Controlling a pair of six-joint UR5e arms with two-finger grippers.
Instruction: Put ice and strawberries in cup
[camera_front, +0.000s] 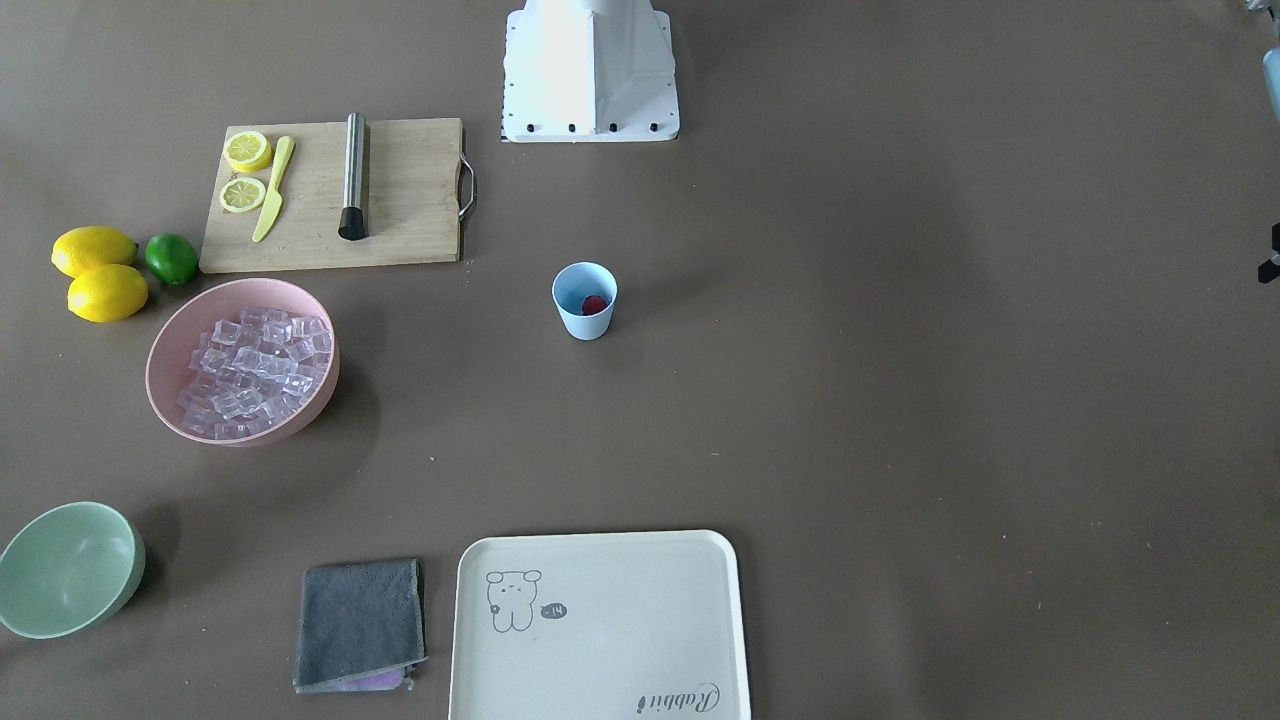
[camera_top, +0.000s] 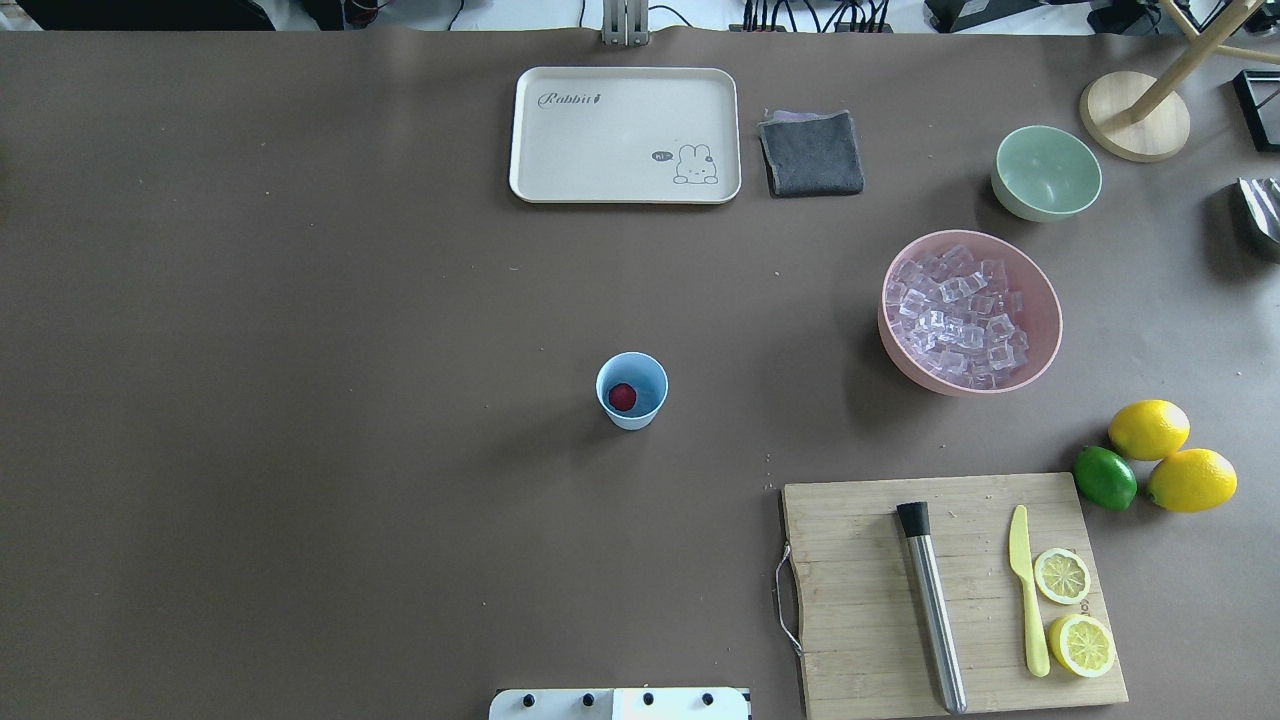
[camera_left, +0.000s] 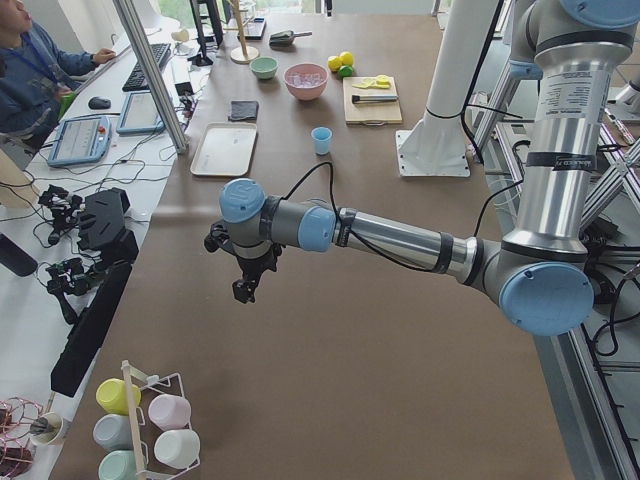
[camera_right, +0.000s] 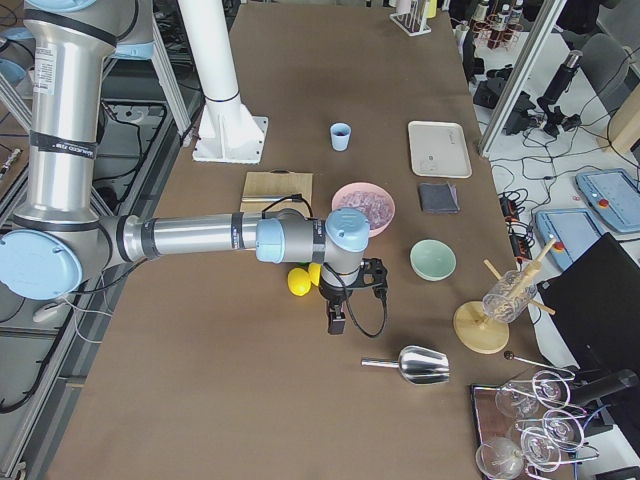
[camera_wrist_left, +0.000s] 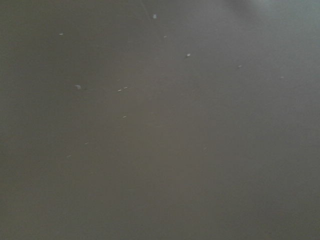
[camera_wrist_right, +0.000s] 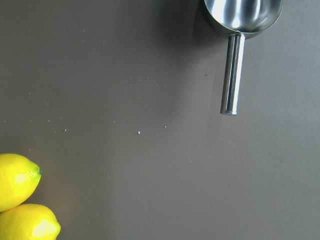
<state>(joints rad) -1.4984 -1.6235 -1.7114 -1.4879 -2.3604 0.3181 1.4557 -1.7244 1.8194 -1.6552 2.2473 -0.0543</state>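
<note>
The pale-blue cup (camera_top: 632, 390) stands upright mid-table, also seen in the front view (camera_front: 585, 300). A small red strawberry (camera_top: 622, 397) lies inside it (camera_front: 594, 304). The ice (camera_top: 955, 315) is heaped in a pink bowl (camera_top: 1040, 355) to the cup's right (camera_front: 255, 360). My left gripper (camera_left: 245, 285) hangs over bare table far from the cup, at the table's left end. My right gripper (camera_right: 335, 320) hangs past the lemons, near a metal scoop (camera_right: 420, 365). Both grippers show only in the side views, and they are fully open.
A cutting board (camera_top: 950, 590) holds a metal muddler (camera_top: 932, 605), a yellow knife and lemon halves. Two lemons (camera_top: 1170, 455) and a lime (camera_top: 1105, 477) lie beside it. A mint-green bowl (camera_top: 1045, 172), grey cloth (camera_top: 811, 152) and cream tray (camera_top: 625, 135) sit at the far edge.
</note>
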